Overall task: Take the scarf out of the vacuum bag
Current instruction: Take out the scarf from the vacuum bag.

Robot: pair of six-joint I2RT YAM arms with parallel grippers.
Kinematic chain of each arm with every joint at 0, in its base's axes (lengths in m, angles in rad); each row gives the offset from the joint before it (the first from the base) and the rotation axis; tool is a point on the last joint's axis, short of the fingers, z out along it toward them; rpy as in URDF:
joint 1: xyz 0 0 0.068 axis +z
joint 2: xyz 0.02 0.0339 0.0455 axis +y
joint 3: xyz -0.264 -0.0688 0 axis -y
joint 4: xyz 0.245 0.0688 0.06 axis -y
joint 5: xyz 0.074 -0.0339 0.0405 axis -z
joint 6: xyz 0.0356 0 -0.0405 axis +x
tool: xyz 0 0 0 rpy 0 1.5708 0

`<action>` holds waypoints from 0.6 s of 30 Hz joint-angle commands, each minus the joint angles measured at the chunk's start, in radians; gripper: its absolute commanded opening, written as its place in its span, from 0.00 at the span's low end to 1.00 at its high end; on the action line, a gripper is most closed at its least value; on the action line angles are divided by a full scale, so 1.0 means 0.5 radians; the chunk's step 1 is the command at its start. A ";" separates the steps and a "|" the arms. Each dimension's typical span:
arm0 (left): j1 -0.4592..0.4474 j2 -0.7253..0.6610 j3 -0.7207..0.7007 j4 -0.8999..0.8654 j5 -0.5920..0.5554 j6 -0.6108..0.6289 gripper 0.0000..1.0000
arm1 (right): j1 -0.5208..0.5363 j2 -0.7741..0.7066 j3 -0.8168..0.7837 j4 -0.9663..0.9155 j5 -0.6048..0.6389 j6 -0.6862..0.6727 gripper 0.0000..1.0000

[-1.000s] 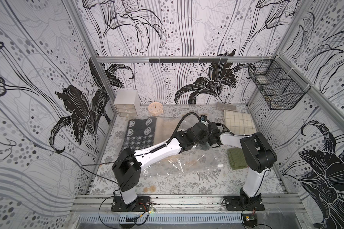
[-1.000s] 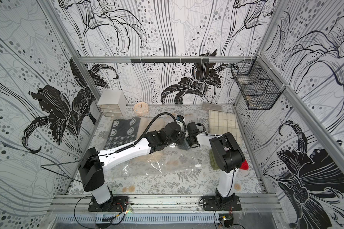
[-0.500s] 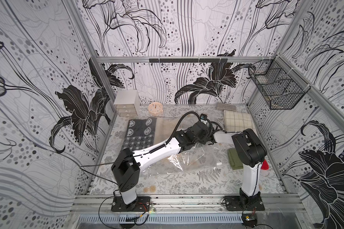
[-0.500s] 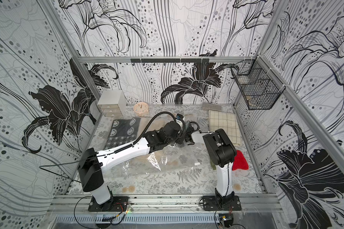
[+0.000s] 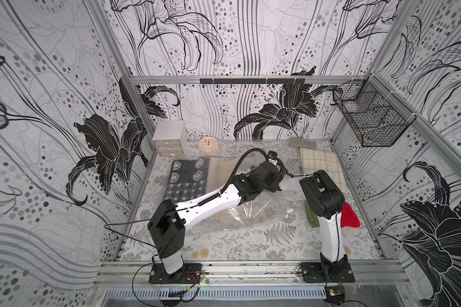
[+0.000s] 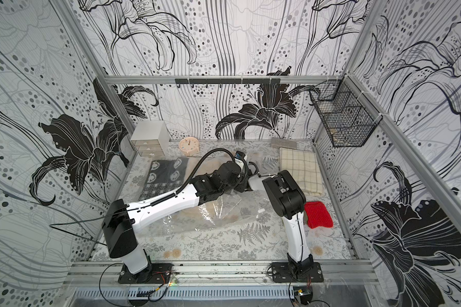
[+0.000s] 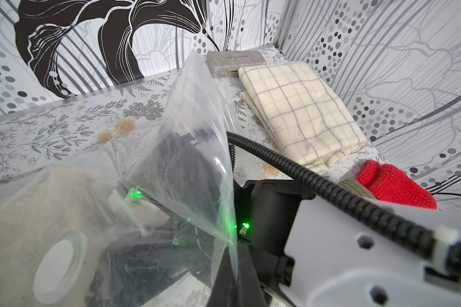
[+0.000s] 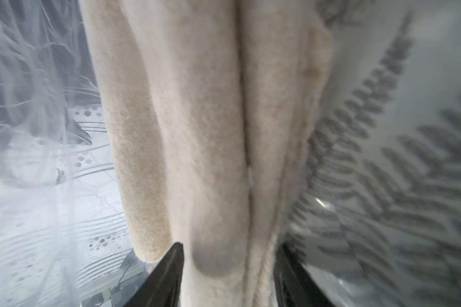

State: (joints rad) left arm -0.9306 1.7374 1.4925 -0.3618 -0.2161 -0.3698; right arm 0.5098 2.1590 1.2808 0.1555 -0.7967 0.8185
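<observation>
1. While lying crinkled across the middle of the floral table (image 5: 250, 247) between the two arms, the vacuum bag (image 5: 253, 212) is standing up at one edge in a clear tent.
2. Item, the left gripper (image 7: 234, 265): its fingers are pressing fully together, pinching the raised edge of the bag's film and holding it off the table.
3. Item, the right gripper (image 8: 229, 247): it is reaching in under the lifted film. Its fingers are standing roughly half apart around a thick fold of the scarf (image 8: 210, 133), not yet closed on it.
4. Item, the scarf: cream and fleecy, it is lying inside the bag and showing through the plastic in the left wrist view.
5. Item, the valve disc (image 7: 59, 268): round and white, it is sitting on the bag's upper film, over the scarf.
6. Item, the zip slider (image 5: 290, 210): small and white, it is resting at the bag's edge on the side nearer the right arm.
7. Item, the checked cloth (image 5: 321, 167) and the red knit piece (image 5: 350, 219): both are lying outside the bag, along the right wall.
</observation>
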 commanded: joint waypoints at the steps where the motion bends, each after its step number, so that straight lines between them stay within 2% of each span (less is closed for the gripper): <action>1: -0.031 -0.063 0.071 0.092 0.070 0.003 0.00 | 0.071 0.118 0.051 -0.012 0.035 0.062 0.56; 7: -0.031 -0.068 0.061 0.086 0.073 0.006 0.00 | 0.122 0.184 0.128 0.029 0.018 0.103 0.53; 10: -0.029 -0.076 0.055 0.079 0.070 0.003 0.00 | 0.148 0.207 0.159 0.057 0.003 0.126 0.47; 12: -0.029 -0.079 0.052 0.076 0.072 0.001 0.00 | 0.160 0.207 0.162 0.074 0.001 0.135 0.39; 16: -0.032 -0.081 0.050 0.070 0.070 0.000 0.00 | 0.166 0.219 0.157 0.154 -0.026 0.173 0.14; 18: -0.030 -0.080 0.050 0.067 0.069 -0.004 0.00 | 0.166 0.224 0.151 0.159 -0.036 0.177 0.06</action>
State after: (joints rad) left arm -0.9306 1.7374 1.4925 -0.3756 -0.2165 -0.3698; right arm 0.5690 2.2459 1.3476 0.2176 -0.8013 0.8989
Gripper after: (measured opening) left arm 0.049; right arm 0.087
